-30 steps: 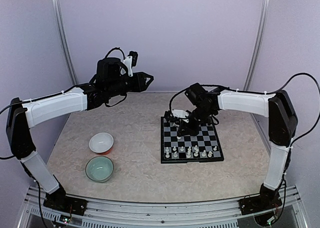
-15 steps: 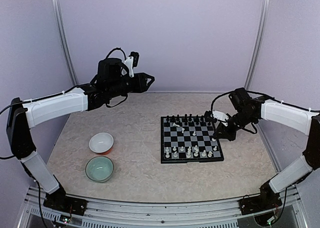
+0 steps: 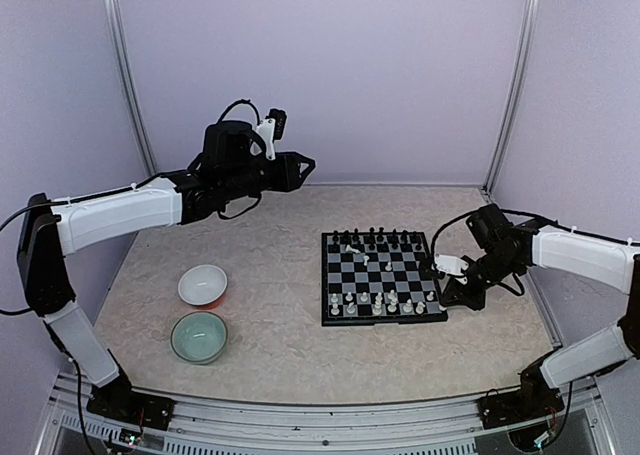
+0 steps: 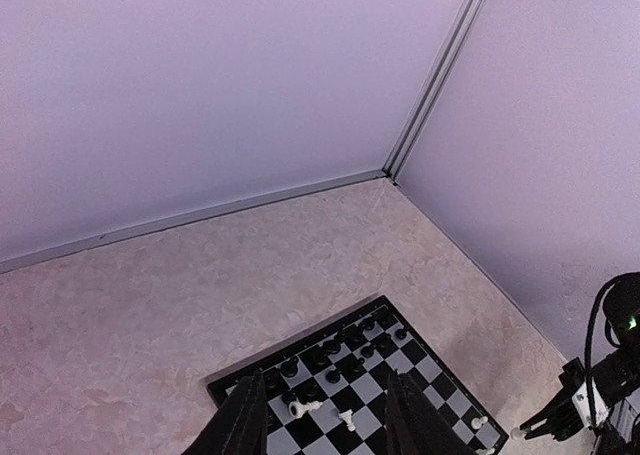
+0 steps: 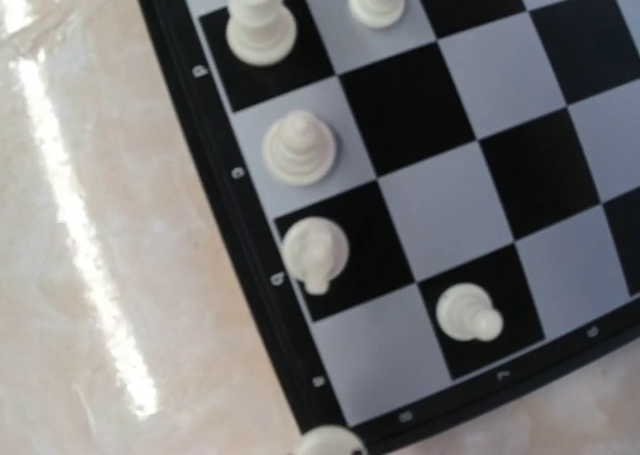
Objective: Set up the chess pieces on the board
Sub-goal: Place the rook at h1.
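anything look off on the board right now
Yes: one white piece appears to lie on its side near the far left corner of the board, in among the black pieces. Those around it stand upright, so it looks knocked over or dropped.

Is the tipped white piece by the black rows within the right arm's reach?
Probably yes: the right hand sits at the board's right edge, left arm hangs clear, though black pieces crowd the tipped piece.

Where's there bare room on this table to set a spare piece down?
The widest free patch of marbled tabletop lies between the white bowl, pale green bowl and chequered chessboard. Its middle rows are mostly bare; black pieces crowd its far row, white pieces its near rows.
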